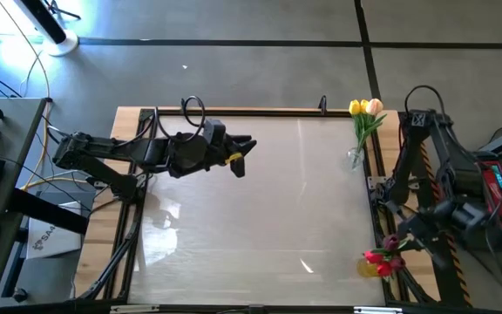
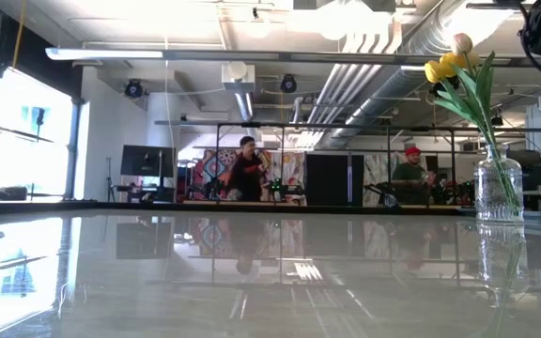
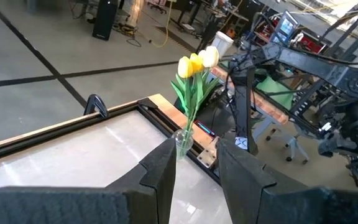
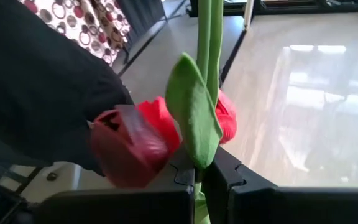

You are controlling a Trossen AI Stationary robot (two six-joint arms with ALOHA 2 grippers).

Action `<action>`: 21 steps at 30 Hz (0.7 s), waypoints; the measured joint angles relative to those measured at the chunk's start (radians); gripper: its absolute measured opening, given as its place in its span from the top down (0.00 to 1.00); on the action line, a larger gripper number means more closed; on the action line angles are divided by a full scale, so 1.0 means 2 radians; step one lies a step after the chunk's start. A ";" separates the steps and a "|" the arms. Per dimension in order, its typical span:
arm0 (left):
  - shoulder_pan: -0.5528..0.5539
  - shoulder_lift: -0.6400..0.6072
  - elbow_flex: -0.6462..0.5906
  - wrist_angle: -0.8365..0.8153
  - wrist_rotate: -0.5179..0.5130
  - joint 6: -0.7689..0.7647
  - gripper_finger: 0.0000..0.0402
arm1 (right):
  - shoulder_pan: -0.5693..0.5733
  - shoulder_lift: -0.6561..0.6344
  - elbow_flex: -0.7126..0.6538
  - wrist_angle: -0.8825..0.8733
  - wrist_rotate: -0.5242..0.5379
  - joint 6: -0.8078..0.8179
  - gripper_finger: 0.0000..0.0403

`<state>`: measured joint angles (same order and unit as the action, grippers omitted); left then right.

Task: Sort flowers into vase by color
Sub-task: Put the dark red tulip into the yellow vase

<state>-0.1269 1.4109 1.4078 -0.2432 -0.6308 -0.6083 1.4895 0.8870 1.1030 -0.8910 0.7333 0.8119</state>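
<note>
Flowers, artificial tulips w/ long thin green stems, sit in two groups on the right edge of the pale glossy worktop. Yellow and peach tulips stand upright in a small clear glass vase at the far right corner; same bunch shows in low view w/ vase, and ahead of the left wrist cam. Red-pink tulips are at the near right edge by something yellowish, prob a second container, can't tell for sure. Right tool is right at that red bunch; wrist cam shows its jaws pinched tight on a green stem, red heads and a leaf crowding the lens. Grip low on the stem makes sense, keeps the head free while the stem end goes in w/ the matching reds. Left tool hovers over the far-left part of the worktop, well apart from both bunches, jaws part open; something yellow shows at its tip in high view but the wrist cam shows nothing between the fingers, so whether it holds anything unclear. Judgement: sorting looks mostly done, colours already split. Two people stand in the room behind, away from the worktop.
</note>
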 joint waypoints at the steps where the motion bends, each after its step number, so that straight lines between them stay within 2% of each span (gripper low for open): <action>1: 0.002 0.000 0.000 0.000 0.000 0.000 0.74 | 0.000 0.003 0.000 -0.002 0.004 0.008 1.00; 9: 0.016 0.000 0.000 0.000 0.009 0.000 0.74 | 0.001 0.008 0.000 -0.006 -0.007 0.088 0.97; 21: 0.017 0.000 0.000 -0.040 0.023 -0.004 0.74 | 0.014 0.007 0.000 -0.021 -0.064 0.220 0.70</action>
<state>-0.0926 1.4113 1.4077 -0.3233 -0.5850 -0.6161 1.5177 0.9019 1.1023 -0.9330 0.6060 1.2528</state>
